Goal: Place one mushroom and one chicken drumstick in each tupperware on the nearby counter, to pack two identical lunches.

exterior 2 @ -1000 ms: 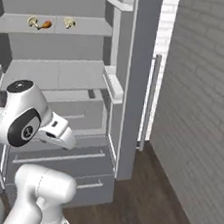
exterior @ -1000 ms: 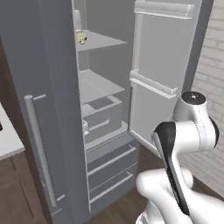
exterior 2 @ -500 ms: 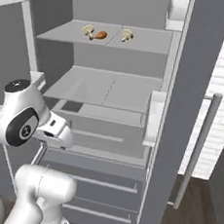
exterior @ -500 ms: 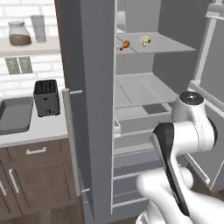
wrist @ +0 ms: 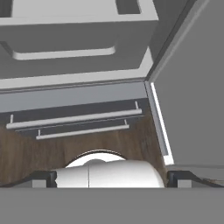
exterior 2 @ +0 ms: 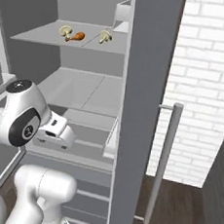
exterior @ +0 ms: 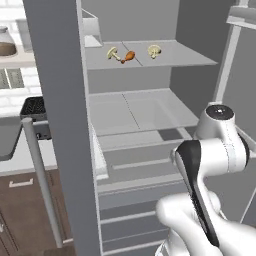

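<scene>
The fridge [exterior: 150, 120] stands open in front of me, a matte grey cabinet with smooth flat shelves and both doors swung wide. On its upper shelf [exterior: 180, 57], near the top centre of the left base view, the food lies in a short row: a mushroom [exterior: 113, 52] at the left with a rounded tan cap on a pale stem, a chicken drumstick [exterior: 128, 56] touching or just beside it, glossy orange-brown and tapering to a thin bone tip, and a second mushroom [exterior: 154, 50] a little apart to the right. The right base view shows the same three at its upper left: mushroom [exterior 2: 65, 30], drumstick [exterior 2: 77, 36], then the other mushroom [exterior 2: 106, 35].

The shelf below [exterior: 145, 112] is a plain pale slab, and under it sit boxy grey drawers [exterior: 135, 160] with recessed fronts.

At the left edge of the left base view a black slotted toaster [exterior: 33, 110] rests on the pale counter [exterior: 15, 145], above dark brown wooden cabinets [exterior: 25, 210]. A glass jar [exterior: 6, 42] with brown contents sits on a wall shelf at the upper left. A white brick wall [exterior 2: 204, 94] fills the right side of the right base view, beside a door's round silver bar handle [exterior 2: 161, 163].

The hand view looks down at a grey drawer front [wrist: 74, 39], two thin bar handles [wrist: 74, 120] and dark wood-grain floor [wrist: 26, 153]. The claw is wide open.
</scene>
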